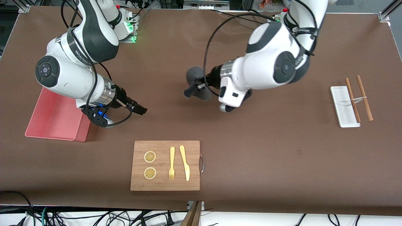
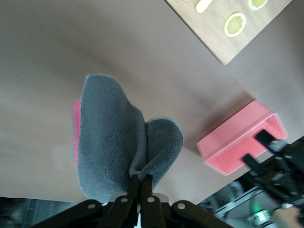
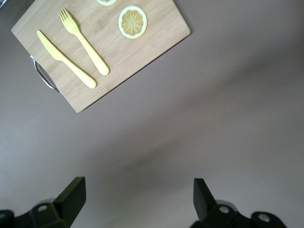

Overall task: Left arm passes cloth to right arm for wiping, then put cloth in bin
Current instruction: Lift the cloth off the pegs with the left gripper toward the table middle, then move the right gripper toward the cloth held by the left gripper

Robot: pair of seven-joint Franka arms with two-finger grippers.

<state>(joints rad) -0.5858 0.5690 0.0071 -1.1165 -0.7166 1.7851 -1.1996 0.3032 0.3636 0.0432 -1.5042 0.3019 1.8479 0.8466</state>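
handover step: your left end effector (image 1: 197, 86) pinches the cloth (image 1: 195, 82) mid-bench, so bring the spread right end effector (image 1: 138, 108) across

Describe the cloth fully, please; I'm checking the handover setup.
The cloth is soft, fuzzy and dark grey, with a red-pink patch along one edge. It hangs in two folded lobes, pinched at their joined end by the left gripper, whose fingers are shut on it. It is held in the air over the bare brown table, touching nothing else.
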